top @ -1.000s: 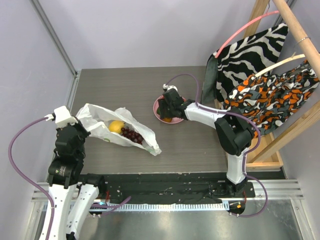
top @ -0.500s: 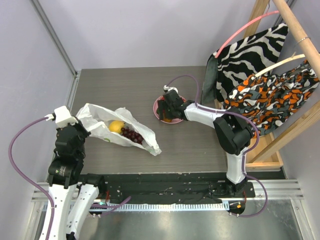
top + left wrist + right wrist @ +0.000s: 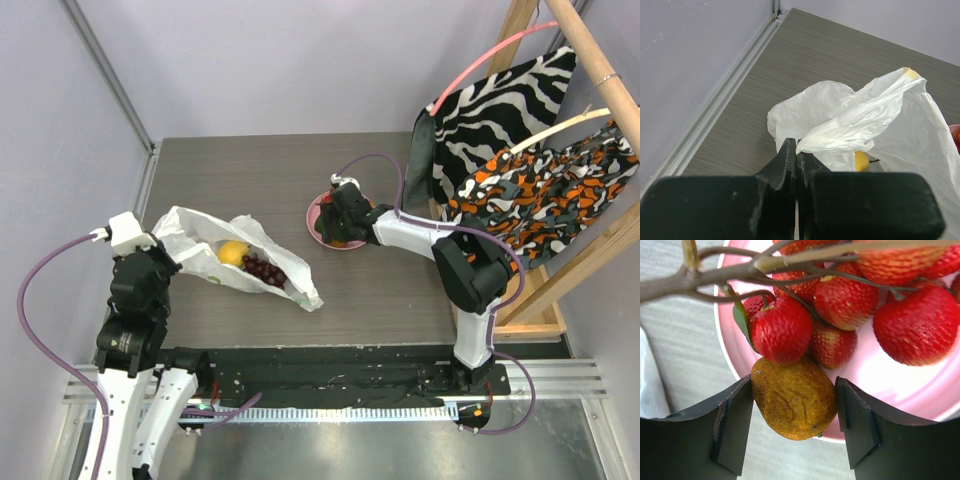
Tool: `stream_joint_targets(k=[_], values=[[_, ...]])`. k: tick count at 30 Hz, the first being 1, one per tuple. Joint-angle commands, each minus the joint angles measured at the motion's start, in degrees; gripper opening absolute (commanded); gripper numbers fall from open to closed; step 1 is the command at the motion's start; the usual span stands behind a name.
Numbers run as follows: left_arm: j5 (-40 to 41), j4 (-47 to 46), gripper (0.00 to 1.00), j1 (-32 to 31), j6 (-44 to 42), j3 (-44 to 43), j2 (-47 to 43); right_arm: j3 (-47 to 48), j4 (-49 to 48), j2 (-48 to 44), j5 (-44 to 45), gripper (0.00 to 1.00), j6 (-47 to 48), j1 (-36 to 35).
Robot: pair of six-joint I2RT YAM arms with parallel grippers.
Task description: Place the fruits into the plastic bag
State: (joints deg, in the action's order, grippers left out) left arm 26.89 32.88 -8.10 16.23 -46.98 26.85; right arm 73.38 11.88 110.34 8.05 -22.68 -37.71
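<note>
The plastic bag (image 3: 190,235) lies crumpled at the table's left, its mouth facing right. A yellow lemon (image 3: 232,252) and a dark purple grape bunch (image 3: 263,270) lie in the mouth. My left gripper (image 3: 165,262) is shut on the bag's edge (image 3: 865,115); a yellow fruit (image 3: 860,160) shows behind it. My right gripper (image 3: 794,386) is closed on a fruit over the pink plate (image 3: 900,385). Its jaws grip an orange-brown fruit (image 3: 794,397) at the plate's rim from both sides. Red strawberry-like fruits (image 3: 845,297) on a twig lie just beyond.
A zebra-striped cloth (image 3: 490,100) and an orange patterned cloth (image 3: 550,190) hang from a wooden rack (image 3: 590,60) at the right, close behind my right arm. A metal rail (image 3: 150,170) and the wall border the table's left edge.
My right gripper has shifted slightly over the plate. The left arm and the bag have not moved.
</note>
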Motion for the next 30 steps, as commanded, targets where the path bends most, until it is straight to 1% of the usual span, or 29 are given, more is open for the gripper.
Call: stream_joint_targets(k=[1, 8, 14, 16, 19, 20, 26, 30], values=[[-0.6, -2.7, 0.00, 0.5, -0.1, 0.3, -0.7, -1.7, -0.6, -7.3, -2.2, 0.60, -0.4, 0.0], [-0.8, -2.6, 0.00, 0.5, -0.1, 0.4, -1.0, -6.4, -1.8, -13.8, -4.0, 0.59, -1.4, 0.0], [-0.6, -2.5, 0.00, 0.5, 0.0, 0.6, -1.4, -7.1, 0.9, -18.4, -4.8, 0.58, -0.9, -0.1], [-0.6, -2.5, 0.00, 0.5, 0.0, 0.6, -1.5, -8.0, -0.2, -20.7, -7.3, 0.58, -0.7, -0.1], [-1.3, -2.9, 0.00, 0.5, -0.1, 0.7, -1.9, -9.7, -2.7, -25.3, -15.2, 0.58, -0.9, -0.1], [-1.4, -3.0, 0.00, 0.5, -0.1, 0.8, -1.9, -10.4, -3.3, -27.8, -16.3, 0.57, -0.9, -0.3], [-3.5, -3.4, 0.00, 0.5, -0.3, 1.0, -2.2, -11.6, -7.0, -35.1, -20.7, 0.57, -0.7, -1.7], [-4.5, -3.6, 0.00, 0.5, -0.3, 1.1, -2.2, -10.5, -8.9, -36.5, -20.4, 0.57, 0.9, -5.7]])
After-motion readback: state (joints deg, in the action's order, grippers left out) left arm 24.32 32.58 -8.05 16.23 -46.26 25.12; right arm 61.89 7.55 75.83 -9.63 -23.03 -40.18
